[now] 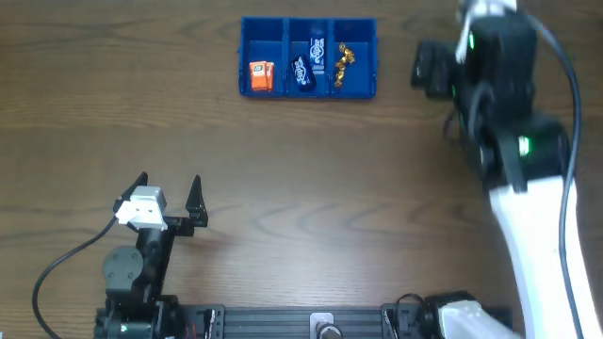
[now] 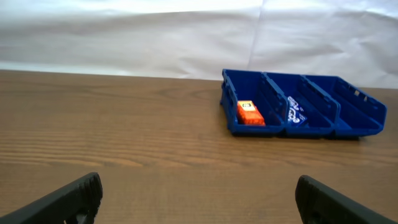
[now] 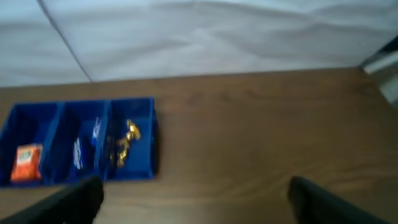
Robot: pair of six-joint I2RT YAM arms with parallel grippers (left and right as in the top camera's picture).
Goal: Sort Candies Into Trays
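A blue three-compartment tray (image 1: pixel 369 28) sits at the far middle of the wooden table. Orange candy boxes (image 1: pixel 261 75) lie in its left bin, blue-wrapped candies (image 1: pixel 309 61) in the middle bin, gold-wrapped candies (image 1: pixel 342 63) in the right bin. The tray (image 2: pixel 231 102) with the orange box (image 2: pixel 250 112) lies well ahead of my left gripper (image 2: pixel 198 198), which is open and empty near the table's front left (image 1: pixel 170 196). My right gripper (image 3: pixel 194 198) is open and empty, raised at the tray's right (image 1: pixel 429 68); its view holds the tray (image 3: pixel 149 137) and gold candies (image 3: pixel 123 144).
A white cloth backdrop (image 2: pixel 186 31) hangs behind the table's far edge. Bare wooden tabletop (image 1: pixel 311 188) stretches between the tray and the arm bases. A black rail (image 1: pixel 311 320) runs along the front edge.
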